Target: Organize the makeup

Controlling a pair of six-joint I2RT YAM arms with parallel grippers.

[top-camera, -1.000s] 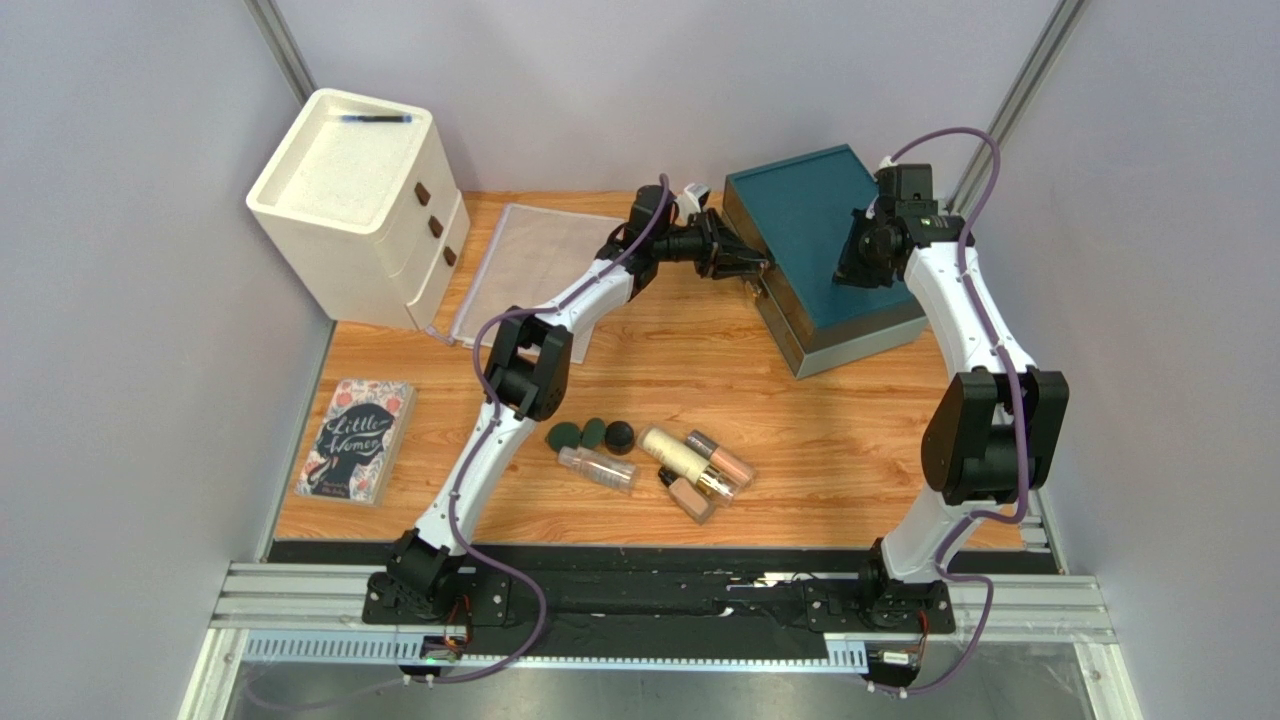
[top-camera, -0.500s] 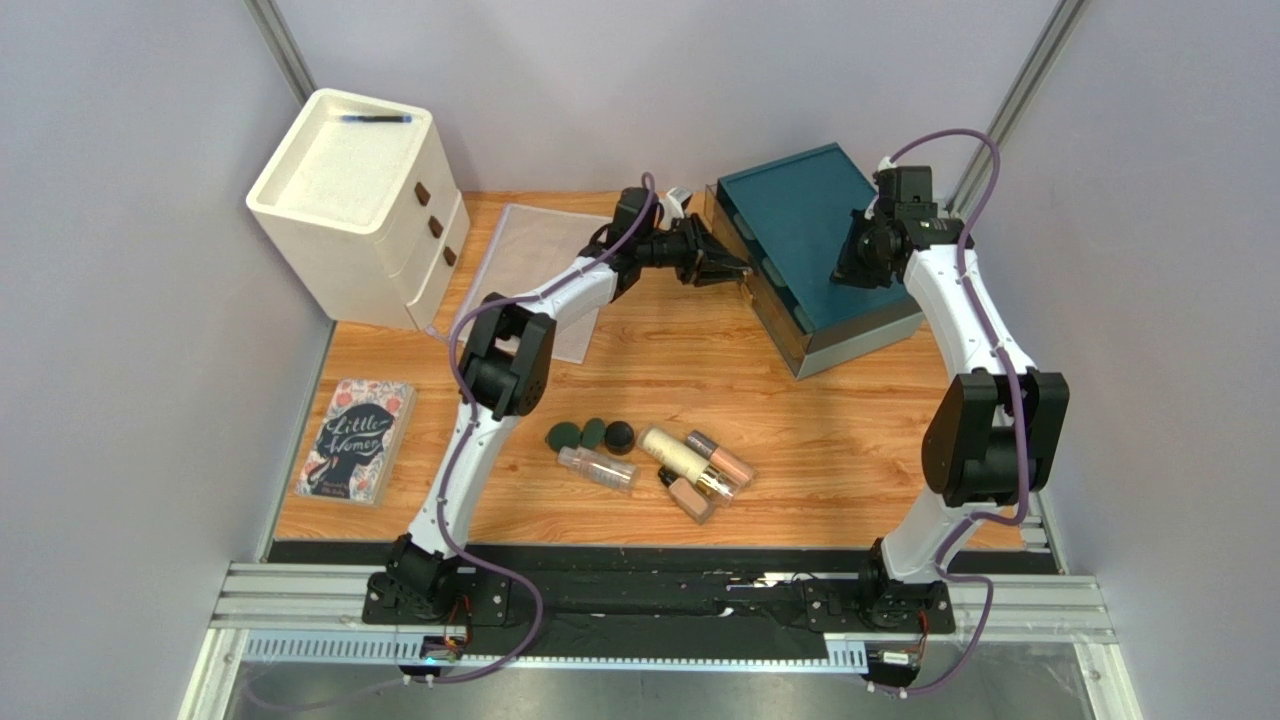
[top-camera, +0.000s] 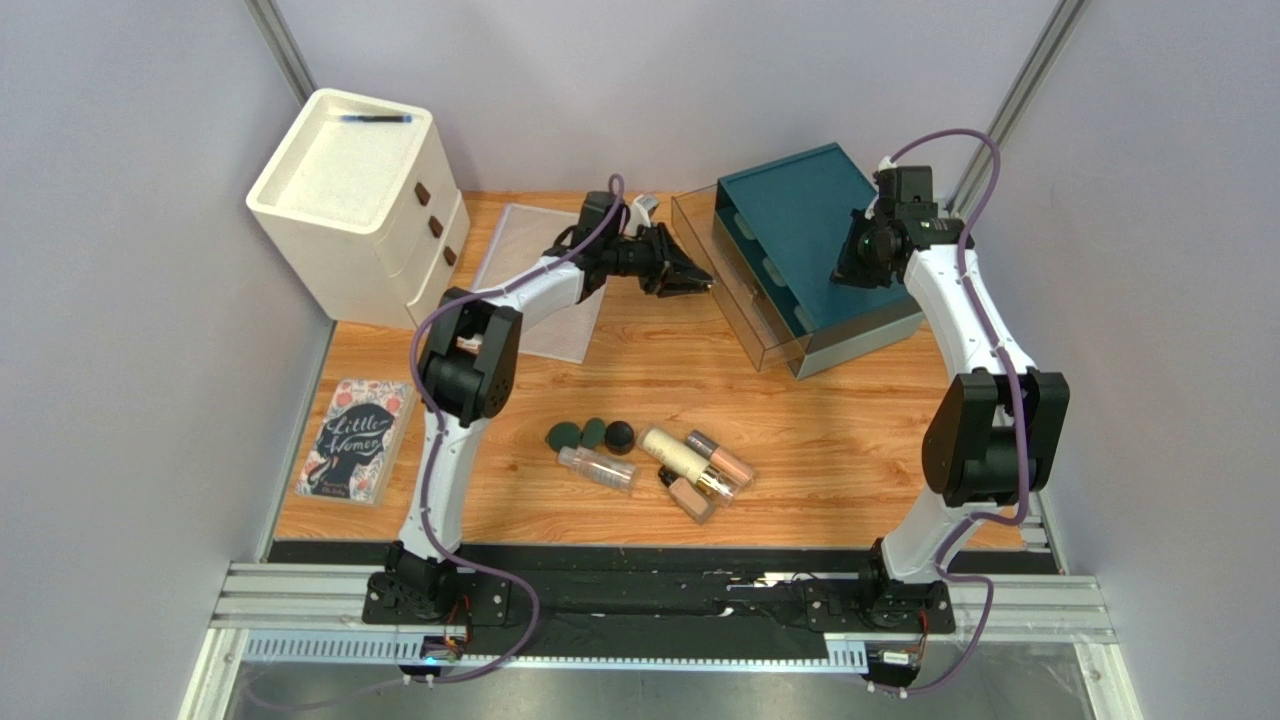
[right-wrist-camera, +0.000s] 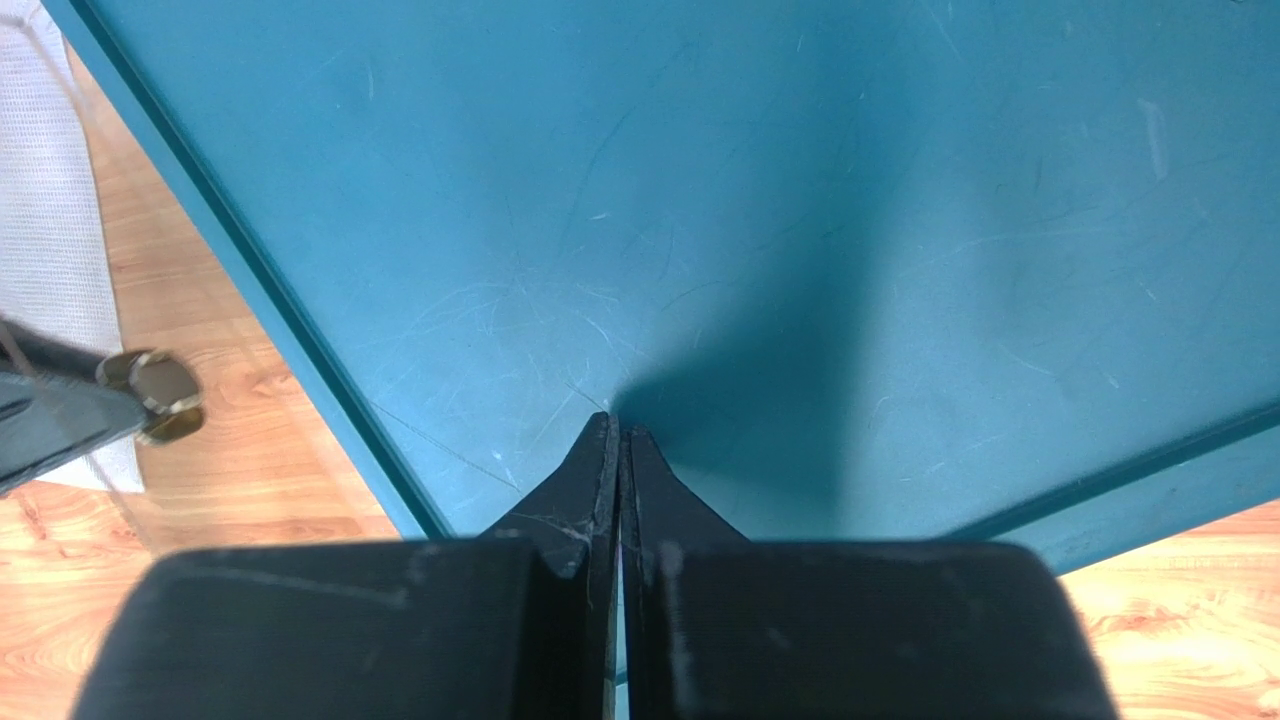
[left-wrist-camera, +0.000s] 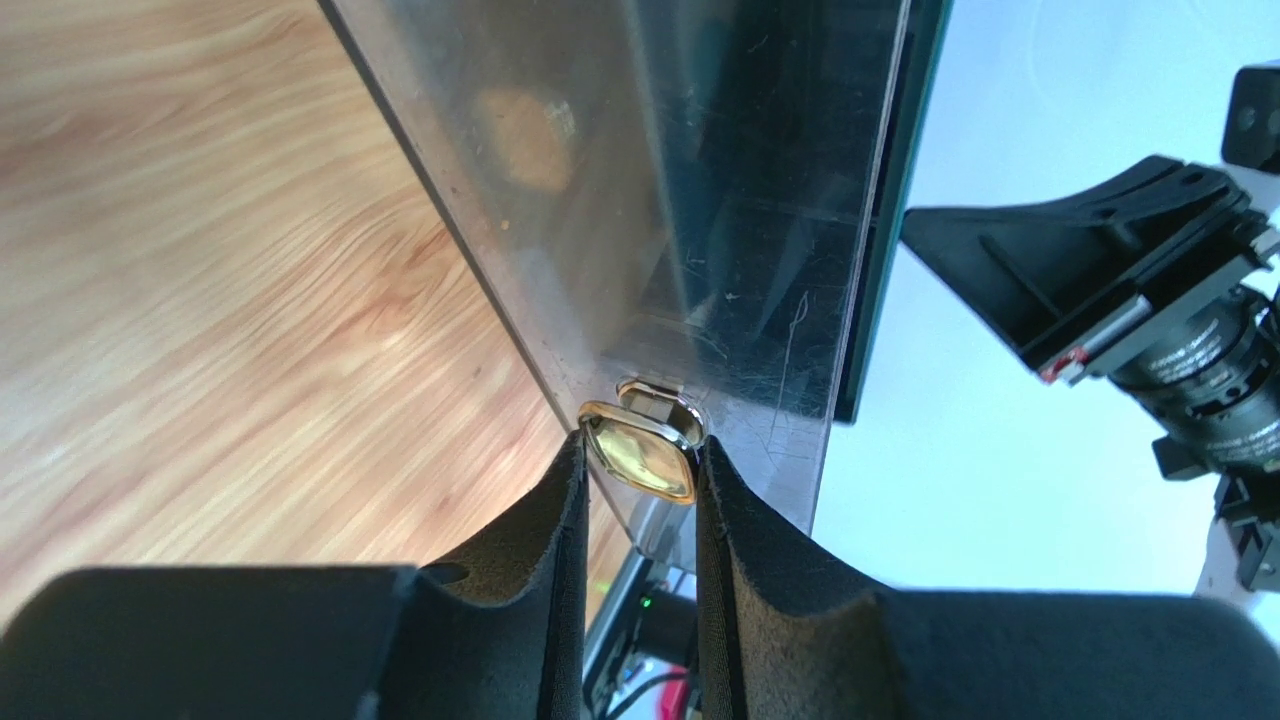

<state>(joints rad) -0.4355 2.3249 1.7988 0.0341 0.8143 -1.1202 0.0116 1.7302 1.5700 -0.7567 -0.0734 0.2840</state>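
The makeup lies in the middle of the table: three dark round puffs [top-camera: 591, 435], a clear tube [top-camera: 597, 470], a cream tube [top-camera: 670, 452] and pinkish-beige bottles [top-camera: 718, 464]. My left gripper [top-camera: 694, 279] is shut on the gold knob [left-wrist-camera: 643, 450] of a clear drawer [top-camera: 718, 288] pulled out from the teal box [top-camera: 812, 248]. My right gripper [top-camera: 857, 270] is shut and empty, its tips [right-wrist-camera: 618, 435] pressed on the teal box top [right-wrist-camera: 781, 225].
A white drawer unit [top-camera: 358, 198] stands at the back left with a clear zip pouch [top-camera: 534, 270] beside it. An illustrated book [top-camera: 356, 440] lies at the left edge. The gold knob also shows in the right wrist view [right-wrist-camera: 150, 393].
My left gripper has moved left with the knob in it, and the clear drawer has slid out of the teal box. The right gripper has stayed on the box top.
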